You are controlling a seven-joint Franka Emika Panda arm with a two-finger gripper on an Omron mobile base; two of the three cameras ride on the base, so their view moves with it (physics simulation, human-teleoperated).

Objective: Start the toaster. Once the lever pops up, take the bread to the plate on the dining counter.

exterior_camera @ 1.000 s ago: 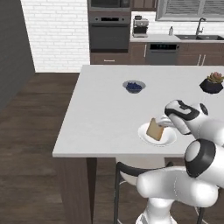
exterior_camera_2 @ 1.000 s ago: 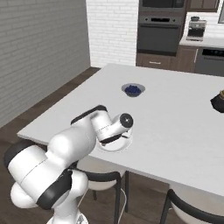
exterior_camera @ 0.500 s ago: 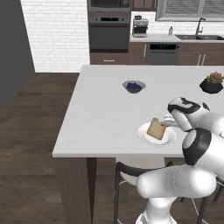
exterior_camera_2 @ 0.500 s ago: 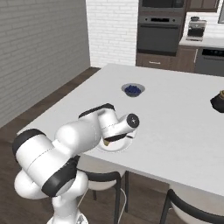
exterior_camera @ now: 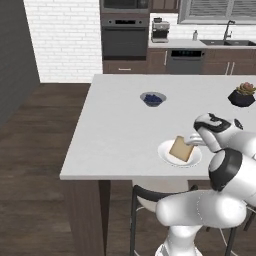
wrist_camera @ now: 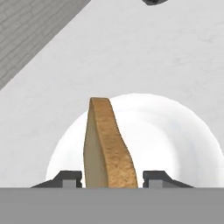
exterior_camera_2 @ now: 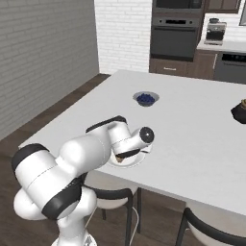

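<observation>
The white dining counter [exterior_camera: 120, 120] bears the plate [exterior_camera: 167, 155], a light grey bowl of dark blue berries [exterior_camera: 153, 98] and a potted plant [exterior_camera: 242, 95].

bread [exterior_camera: 181, 149]: lower than a second ago, now leaning back on the plate [exterior_camera: 168, 156], its bottom edge seemingly touching it.
tool [wrist_camera: 112, 176]: has come down toward the plate with the slice; its fingers [wrist_camera: 65, 177] now stand apart from the bread on both sides.
</observation>
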